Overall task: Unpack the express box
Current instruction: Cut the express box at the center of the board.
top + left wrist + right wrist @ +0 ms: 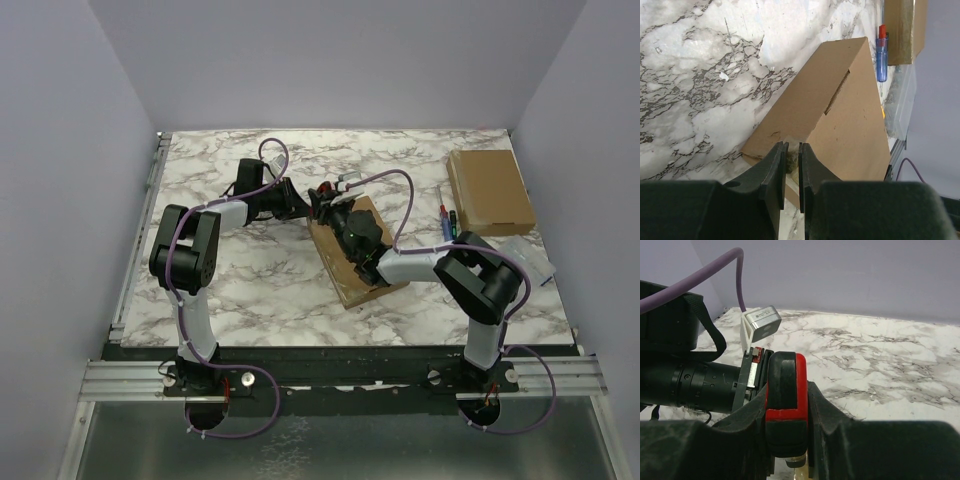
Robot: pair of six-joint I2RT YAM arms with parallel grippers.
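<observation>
Lying at table [250, 285] centre, express box [352, 287] is pinched at 11 o'clock corner by narrow left gripper [791, 156]; red-black tool [785, 372] is clamped in right gripper [786, 412]. Corner could be torn by hard tool push.

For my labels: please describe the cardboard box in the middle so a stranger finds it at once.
Look at the centre of the marble table, where the left gripper and the right gripper meet. The cardboard box lies there, askew; the other brown box sits untouched, far right.
</observation>
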